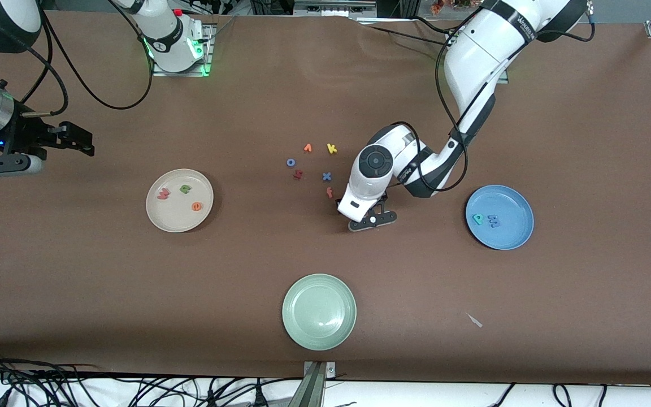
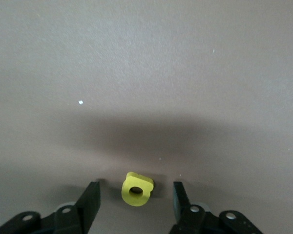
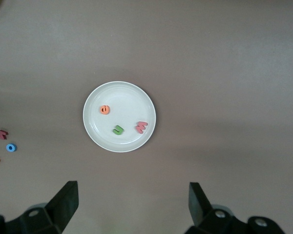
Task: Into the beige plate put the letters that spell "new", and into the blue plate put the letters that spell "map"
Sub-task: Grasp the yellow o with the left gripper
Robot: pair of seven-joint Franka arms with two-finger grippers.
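Note:
The yellow a [image 2: 136,189] lies on the table between the fingers of my left gripper [image 2: 136,185], with a gap on each side; the jaws stand open around it. In the front view that gripper [image 1: 372,220] is down at the table beside the loose letters and hides the a. The blue plate [image 1: 509,234] holds the teal p [image 1: 478,218] and blue m [image 1: 493,220]. The beige plate [image 1: 176,217] holds the pinkish-red w [image 1: 163,194], green n [image 1: 185,189] and orange e [image 1: 196,206]. My right gripper [image 1: 85,141] waits open at the right arm's end, above the table.
Loose letters lie mid-table: orange v [image 1: 307,148], yellow y [image 1: 331,148], blue o [image 1: 291,163], dark red h [image 1: 298,174], blue x [image 1: 326,176] and an orange-red letter [image 1: 329,192]. A pale green plate [image 1: 319,311] sits near the front edge.

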